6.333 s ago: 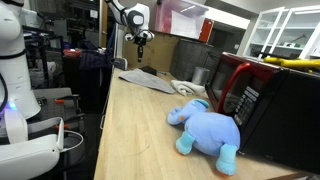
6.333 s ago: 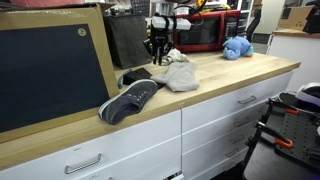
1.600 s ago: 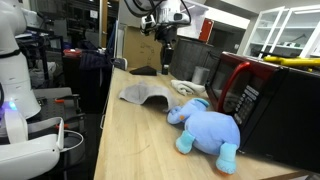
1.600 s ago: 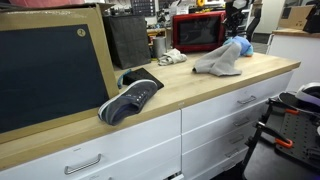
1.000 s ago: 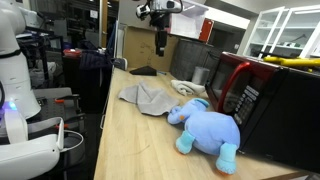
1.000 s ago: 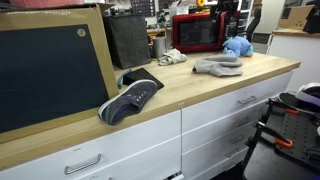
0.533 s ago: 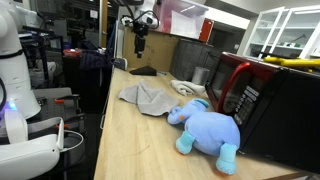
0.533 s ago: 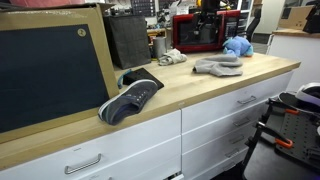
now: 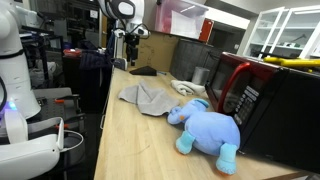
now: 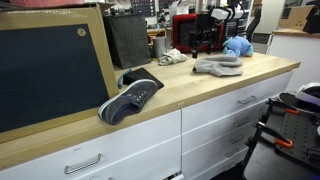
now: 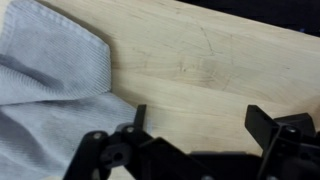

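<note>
Now, hand (image 11: 196,112): I read it as spread wide, with nothing between the fingers; below it in the wrist view is bare wood.
Hand, outside check: in an exterior view I see it (image 9: 131,43) raised in the air over the far end of the surface (image 9: 130,145), touching nothing.
Cloth (image 11: 45,90): grey and rumpled, lying on the surface; nearest thing to the hand. In the wrist view its edge sits beside one finger, apart from it.
Soft toy (image 9: 207,128): blue, lying on the surface just beside the cloth, close against the microwave.
Microwave (image 9: 265,95): red front, standing along the back of the surface.
Shoe (image 10: 130,98): dark grey, near the front edge, well apart from the cloth.
Box (image 10: 50,65): cardboard, dark side panel, standing behind the shoe.
</note>
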Available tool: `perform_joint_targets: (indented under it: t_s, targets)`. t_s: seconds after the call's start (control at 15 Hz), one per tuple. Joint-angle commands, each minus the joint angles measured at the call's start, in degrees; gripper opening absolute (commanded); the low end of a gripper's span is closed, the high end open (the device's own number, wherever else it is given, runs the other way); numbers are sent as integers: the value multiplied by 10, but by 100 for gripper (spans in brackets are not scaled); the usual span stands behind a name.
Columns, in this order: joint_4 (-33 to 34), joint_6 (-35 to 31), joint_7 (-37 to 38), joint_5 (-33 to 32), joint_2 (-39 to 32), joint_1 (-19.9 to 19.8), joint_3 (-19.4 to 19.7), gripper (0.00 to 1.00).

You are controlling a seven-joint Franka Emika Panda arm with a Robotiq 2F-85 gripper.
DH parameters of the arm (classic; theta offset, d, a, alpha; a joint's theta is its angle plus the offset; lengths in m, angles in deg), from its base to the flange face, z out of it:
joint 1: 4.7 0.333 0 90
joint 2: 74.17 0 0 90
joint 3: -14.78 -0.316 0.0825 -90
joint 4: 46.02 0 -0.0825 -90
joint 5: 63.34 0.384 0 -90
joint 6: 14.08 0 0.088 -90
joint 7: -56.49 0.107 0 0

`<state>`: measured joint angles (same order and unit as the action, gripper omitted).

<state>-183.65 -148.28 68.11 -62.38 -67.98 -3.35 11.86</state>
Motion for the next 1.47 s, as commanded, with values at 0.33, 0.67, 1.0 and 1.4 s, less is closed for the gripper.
perform_joint_targets:
  t_s: [0.33,0.67,1.0,1.4]
  targets:
    - [9,-123,124,-92,-95,-1,4,100]
    - [48,-149,225,-171,-149,9,39,100]
    - [89,-132,298,-236,-177,22,81,58]
    - [82,-104,296,-212,-182,27,83,12]
